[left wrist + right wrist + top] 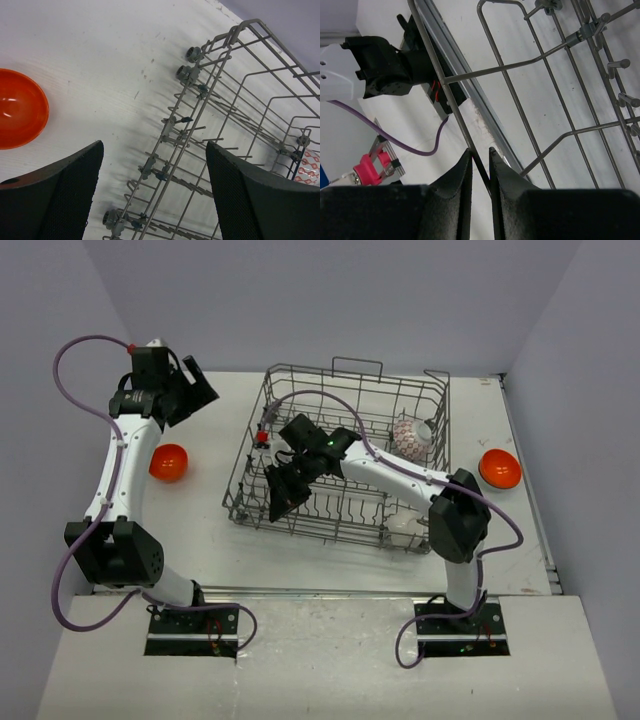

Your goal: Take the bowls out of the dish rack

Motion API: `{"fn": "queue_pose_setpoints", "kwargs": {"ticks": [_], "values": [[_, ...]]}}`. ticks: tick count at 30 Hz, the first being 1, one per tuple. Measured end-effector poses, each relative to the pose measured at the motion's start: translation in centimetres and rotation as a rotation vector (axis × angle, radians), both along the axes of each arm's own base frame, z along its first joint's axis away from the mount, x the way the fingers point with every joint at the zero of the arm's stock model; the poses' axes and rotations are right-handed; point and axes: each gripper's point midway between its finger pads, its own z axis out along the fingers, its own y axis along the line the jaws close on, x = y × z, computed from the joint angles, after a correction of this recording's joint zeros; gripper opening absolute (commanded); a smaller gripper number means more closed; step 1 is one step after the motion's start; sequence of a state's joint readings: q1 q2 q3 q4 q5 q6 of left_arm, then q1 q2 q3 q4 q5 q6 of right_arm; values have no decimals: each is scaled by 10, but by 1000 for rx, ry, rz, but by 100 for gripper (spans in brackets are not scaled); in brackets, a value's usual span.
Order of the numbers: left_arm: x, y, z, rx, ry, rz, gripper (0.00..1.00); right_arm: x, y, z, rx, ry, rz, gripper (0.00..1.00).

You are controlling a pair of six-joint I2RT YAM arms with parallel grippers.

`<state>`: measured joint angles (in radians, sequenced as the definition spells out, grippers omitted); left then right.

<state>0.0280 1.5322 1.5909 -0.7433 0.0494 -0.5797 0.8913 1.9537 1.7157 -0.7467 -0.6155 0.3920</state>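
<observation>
One dish rack wire pinched in right tool; patterned bowl well apart.

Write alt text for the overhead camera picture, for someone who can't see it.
A grey wire dish rack sits mid-table; the right gripper reaches its near-left edge, and a red-patterned white bowl stands inside. One orange bowl lies on the table left of the rack, a second orange bowl right of it, and the left gripper hangs far left.

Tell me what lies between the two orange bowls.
The dish rack, holding a patterned bowl, with the right gripper closed on its wire. Top view shows it.
</observation>
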Motion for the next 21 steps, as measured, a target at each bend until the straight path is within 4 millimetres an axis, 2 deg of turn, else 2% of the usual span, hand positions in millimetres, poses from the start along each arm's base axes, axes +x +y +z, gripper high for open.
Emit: {"fn": "queue_pose_setpoints", "kwargs": {"ticks": [6, 15, 17, 18, 21], "values": [[0, 2, 0, -1, -1, 5, 84, -15, -2, 0, 3, 2, 10, 0], [-3, 1, -9, -6, 20, 0, 83, -22, -7, 0, 10, -24, -9, 0], [-4, 0, -10, -7, 20, -1, 83, -23, -10, 1, 7, -35, -18, 6], [-4, -1, -9, -10, 17, -4, 84, -25, -12, 2, 2, -42, -20, 15], [-2, -6, -5, -30, -13, -30, 84, -26, -17, 3, -23, -66, -38, 30]]}}
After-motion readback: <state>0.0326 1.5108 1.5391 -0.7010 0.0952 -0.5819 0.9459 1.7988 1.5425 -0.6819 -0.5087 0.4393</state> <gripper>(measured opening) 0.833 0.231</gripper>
